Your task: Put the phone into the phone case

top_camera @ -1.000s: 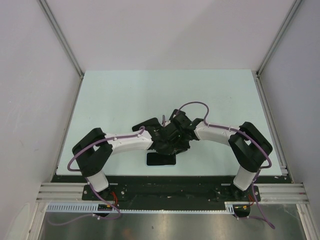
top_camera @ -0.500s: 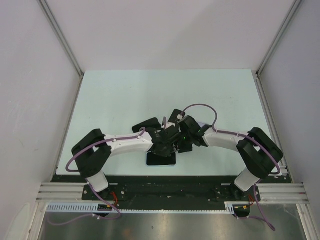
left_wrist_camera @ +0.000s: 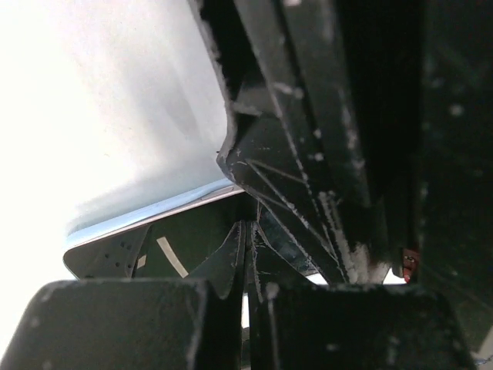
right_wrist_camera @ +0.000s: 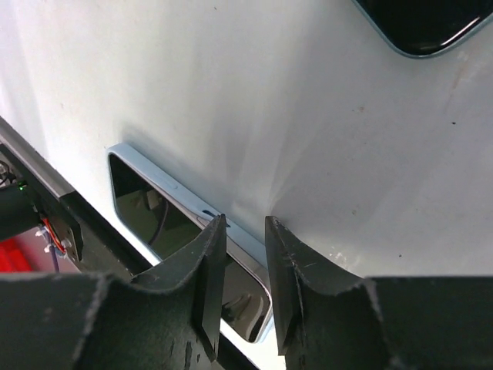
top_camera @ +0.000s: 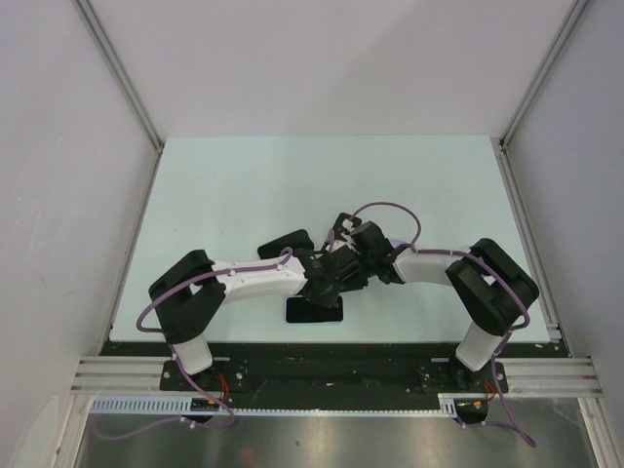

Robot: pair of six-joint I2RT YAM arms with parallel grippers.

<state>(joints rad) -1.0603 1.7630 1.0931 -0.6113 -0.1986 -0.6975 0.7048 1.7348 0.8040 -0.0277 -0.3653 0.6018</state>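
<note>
The phone [top_camera: 314, 311] lies flat, screen up, close to the table's front edge; its silver rim and glossy screen [right_wrist_camera: 150, 212] show in the right wrist view. The dark phone case [top_camera: 286, 241] lies further back on the left, and its light-rimmed corner [right_wrist_camera: 420, 23] is visible top right. Both grippers meet just above the phone's far edge. My left gripper [left_wrist_camera: 250, 239] [top_camera: 323, 288] is shut with nothing between its fingers, tips over a corner of the phone [left_wrist_camera: 115, 258]. My right gripper [right_wrist_camera: 245, 223] [top_camera: 343, 277] is open a little, its fingers straddling the phone's long edge.
The black front rail [top_camera: 322, 351] with wires runs right behind the phone's near side. White walls [top_camera: 68, 195] close in the pale table [top_camera: 322, 185] on the left, right and back. The two arms cross closely over the middle front.
The right arm swung outward and came back, and its jaws widened a little. The left arm's elbow shifted slightly right. The phone and case have stayed put.
</note>
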